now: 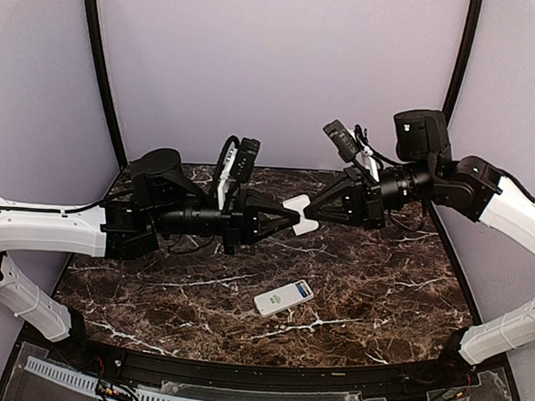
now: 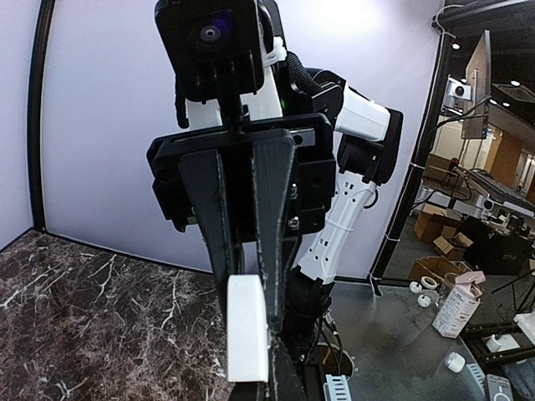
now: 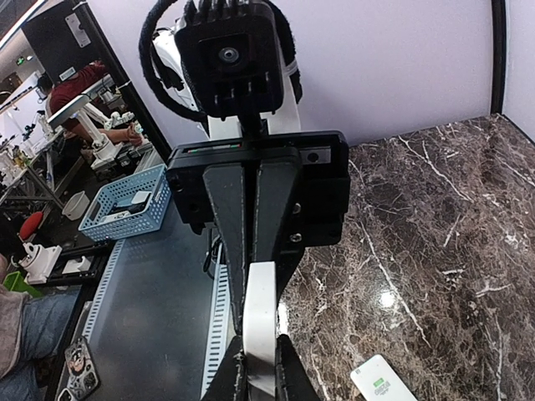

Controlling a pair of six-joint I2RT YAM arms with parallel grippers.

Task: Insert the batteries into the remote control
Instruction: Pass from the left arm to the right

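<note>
I am looking at the marble table (image 1: 398, 290), where the remote control (image 1: 283, 298) is lying flat toward the front. Above it, the left gripper (image 1: 294, 218) and the right gripper (image 1: 309, 210) are facing each other. Both are pinching tight on opposite ends of one thin white plate (image 1: 296, 203) and holding it in the air.

My worktop (image 1: 153, 293) is a dark brown, marble-patterned slab run through with white veins. Only 1 thing lies flat on it: the remote control (image 1: 282, 298), white, set at an angle near the front middle, with a small greyish patch toward 1 end.
</note>
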